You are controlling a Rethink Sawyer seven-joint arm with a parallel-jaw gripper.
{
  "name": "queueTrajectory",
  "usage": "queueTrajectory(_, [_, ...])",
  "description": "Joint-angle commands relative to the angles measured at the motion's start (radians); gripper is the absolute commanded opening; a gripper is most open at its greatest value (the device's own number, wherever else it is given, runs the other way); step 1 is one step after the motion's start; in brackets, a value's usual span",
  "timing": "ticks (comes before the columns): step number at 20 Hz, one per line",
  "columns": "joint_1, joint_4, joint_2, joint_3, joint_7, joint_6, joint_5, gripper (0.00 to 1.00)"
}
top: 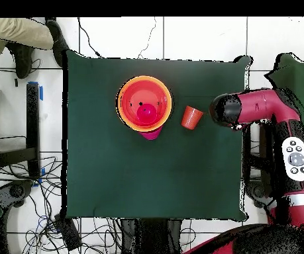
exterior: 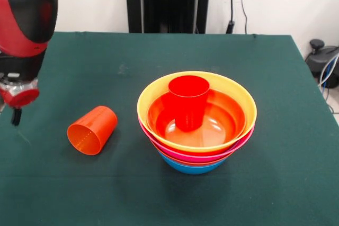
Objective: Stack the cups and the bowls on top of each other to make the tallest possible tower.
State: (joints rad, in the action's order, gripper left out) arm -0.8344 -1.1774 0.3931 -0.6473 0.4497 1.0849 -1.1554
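Gripper (exterior: 17,114) state cannot be told: in the front view only a red disc and a small dark tip show under the arm's bulky red and black head, low over the table's left edge, holding nothing and touching nothing.

Right of the table's middle stands the tower (exterior: 196,130), a nest of large bowls. Its top bowl is the yellow-orange bowl (exterior: 153,91), whose wide rim sits highest. Inside it lies a red bowl (exterior: 222,117) with a glossy floor. Beneath the yellow-orange rim peek a pink bowl (exterior: 241,142) edge and a thin red-orange edge, and lowest comes the blue bowl (exterior: 192,167), resting on the cloth. A smooth red cup (exterior: 188,101) stands upright, mouth up, at the centre of the red bowl, its rim rising above the yellow-orange rim.

Left of the tower, apart from it, an orange ribbed cup (exterior: 92,129) lies on its side, its open mouth turned toward the near left. It lies between the tower and the gripper.

All rests on a dark green table (exterior: 275,78). At an upper corner of the overhead view, a person's leg (top: 22,32) and shoe show beyond the table.
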Motion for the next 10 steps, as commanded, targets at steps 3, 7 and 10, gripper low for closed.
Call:
queueTrajectory(3, [-0.054,0.051,-0.195,-0.102,0.123,-0.413,-0.013,1.0])
queueTrajectory(7, [-0.077,0.064,-0.237,-0.126,0.129,-0.523,-0.005,1.0])
queueTrajectory(10, [-0.112,0.045,-0.258,-0.16,0.178,-0.554,0.031,1.0])
